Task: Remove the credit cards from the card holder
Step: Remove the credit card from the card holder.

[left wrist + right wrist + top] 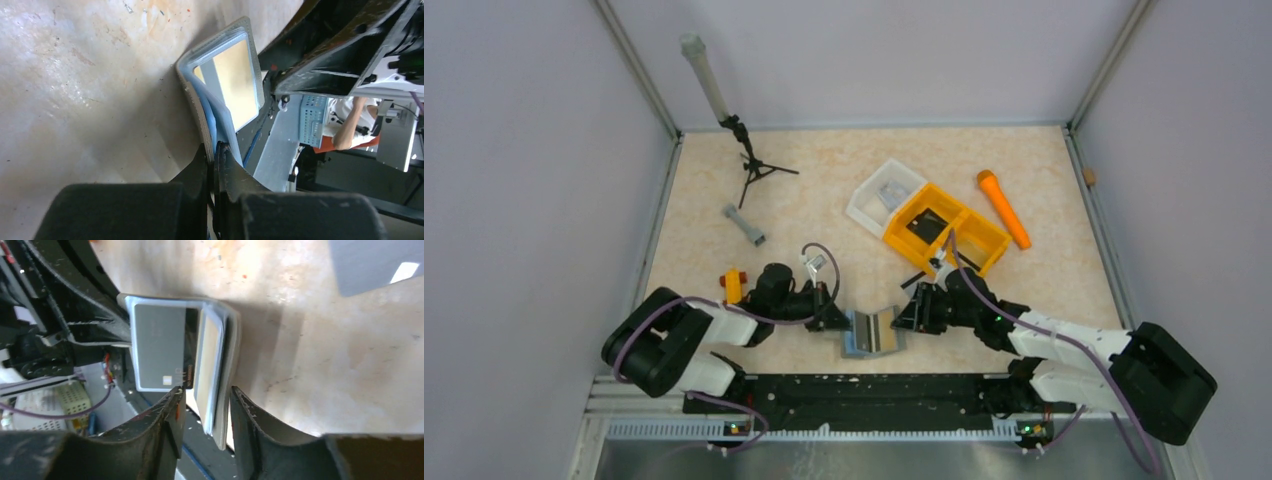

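Note:
The grey card holder (873,332) stands open in a V on the table's near edge, between my two grippers. My left gripper (842,322) (214,148) is shut on the near edge of the card holder's (218,36) left panel, where a grey card sits in its light blue sleeve. My right gripper (902,318) (206,392) is open, one finger on each side of the right panel (232,345). A pale card (209,357) sits in that panel.
Behind the holder stand an orange two-compartment bin (969,238) with a dark flat thing in it and a clear tray (864,205). An orange cylinder (1004,208) lies at the right. At back left are a small tripod (749,165) and a grey piece (744,224). A small orange item (733,285) sits by my left arm.

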